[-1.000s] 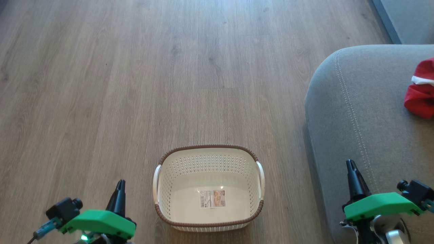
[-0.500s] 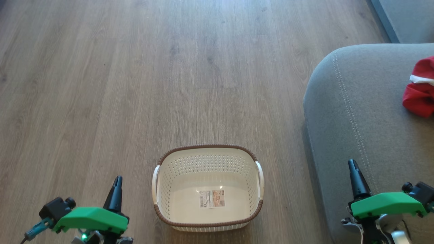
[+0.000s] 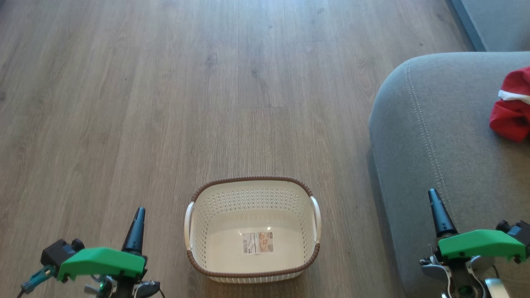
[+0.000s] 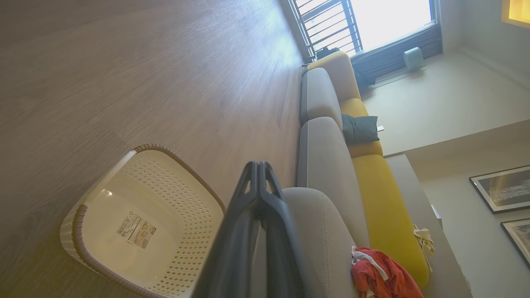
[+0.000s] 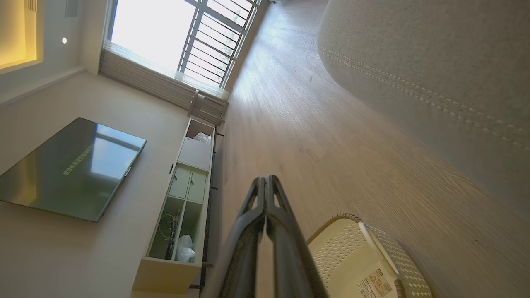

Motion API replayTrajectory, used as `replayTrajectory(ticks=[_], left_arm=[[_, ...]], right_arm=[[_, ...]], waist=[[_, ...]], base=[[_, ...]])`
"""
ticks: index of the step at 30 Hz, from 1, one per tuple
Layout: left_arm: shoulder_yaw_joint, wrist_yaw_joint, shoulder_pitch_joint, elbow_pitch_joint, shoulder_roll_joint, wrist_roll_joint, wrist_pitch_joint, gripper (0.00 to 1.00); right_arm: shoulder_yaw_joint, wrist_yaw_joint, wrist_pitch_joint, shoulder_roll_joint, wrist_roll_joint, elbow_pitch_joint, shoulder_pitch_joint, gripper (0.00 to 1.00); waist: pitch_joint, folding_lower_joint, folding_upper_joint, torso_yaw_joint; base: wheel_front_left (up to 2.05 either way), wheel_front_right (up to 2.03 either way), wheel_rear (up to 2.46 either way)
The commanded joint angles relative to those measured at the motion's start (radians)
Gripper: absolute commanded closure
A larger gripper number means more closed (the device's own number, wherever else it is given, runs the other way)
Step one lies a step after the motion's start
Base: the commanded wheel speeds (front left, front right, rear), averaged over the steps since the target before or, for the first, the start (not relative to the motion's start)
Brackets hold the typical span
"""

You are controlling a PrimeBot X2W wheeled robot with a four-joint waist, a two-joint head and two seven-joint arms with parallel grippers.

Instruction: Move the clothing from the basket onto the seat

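Head view: high, facing steeply down onto the floor (image 3: 165,103), with the basket (image 3: 248,203) near bottom centre and the seat (image 3: 434,145) at right. Left and right wrist views: low, rolled sideways, facing out along the floor. All three share basket, seat and floor.

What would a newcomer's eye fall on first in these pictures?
The bright red clothing lies at the right edge of the head view, on the grey seat. The cream basket stands empty of clothes on the wooden floor, between the shut left gripper and right gripper.
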Motion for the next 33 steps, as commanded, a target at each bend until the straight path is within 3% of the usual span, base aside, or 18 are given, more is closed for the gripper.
replayTrajectory(ticks=[1, 33], left_arm=[[0.031, -0.006, -0.051, -0.036, 0.004, -0.021, 0.004, 1.00], [0.094, -0.038, -0.080, -0.054, 0.005, -0.362, 0.098, 1.00]], right_arm=[[0.010, 0.000, 0.007, -0.006, 0.023, -0.039, -0.050, 1.00], [-0.020, 0.000, 0.101, -0.006, 0.371, -0.055, -0.070, 1.00]], waist=[[0.000, 0.0000, 0.0000, 0.000], [0.002, 0.0000, 0.0000, -0.013]], base=[[0.00, 0.00, 0.00], [0.00, 0.00, 0.00]])
